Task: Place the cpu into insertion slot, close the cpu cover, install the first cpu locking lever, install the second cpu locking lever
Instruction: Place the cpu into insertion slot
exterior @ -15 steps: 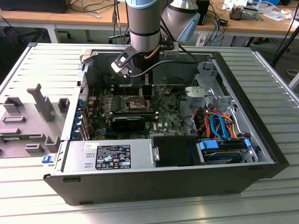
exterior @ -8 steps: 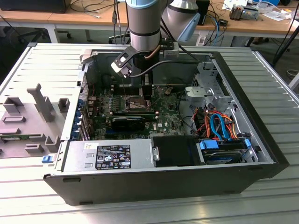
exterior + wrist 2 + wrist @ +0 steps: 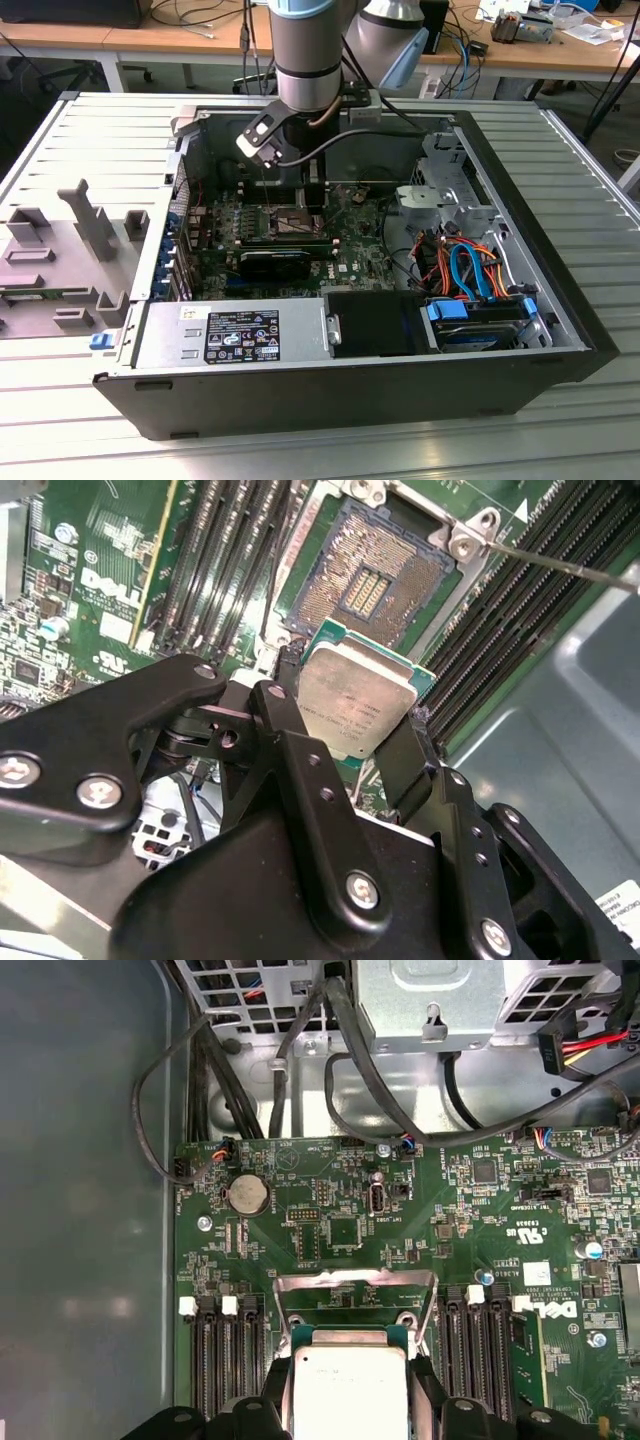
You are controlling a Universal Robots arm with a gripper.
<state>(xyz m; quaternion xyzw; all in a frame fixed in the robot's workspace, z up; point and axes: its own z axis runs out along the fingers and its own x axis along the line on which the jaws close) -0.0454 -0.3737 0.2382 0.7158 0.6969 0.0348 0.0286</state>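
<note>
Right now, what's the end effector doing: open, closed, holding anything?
The end effector is closed on the chip, which is not yet in the socket.

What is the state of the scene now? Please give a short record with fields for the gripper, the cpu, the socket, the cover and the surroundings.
gripper: shut on the cpu, fingers on two opposite edges
cpu: metal top up, held over the board close to the insertion slot, not seated
insertion slot: open, empty, contact field exposed
cpu cover: swung up, not closed
memory slots: long black rows on both sides of the slot
computer case: lying open, arm reaching inside
</note>
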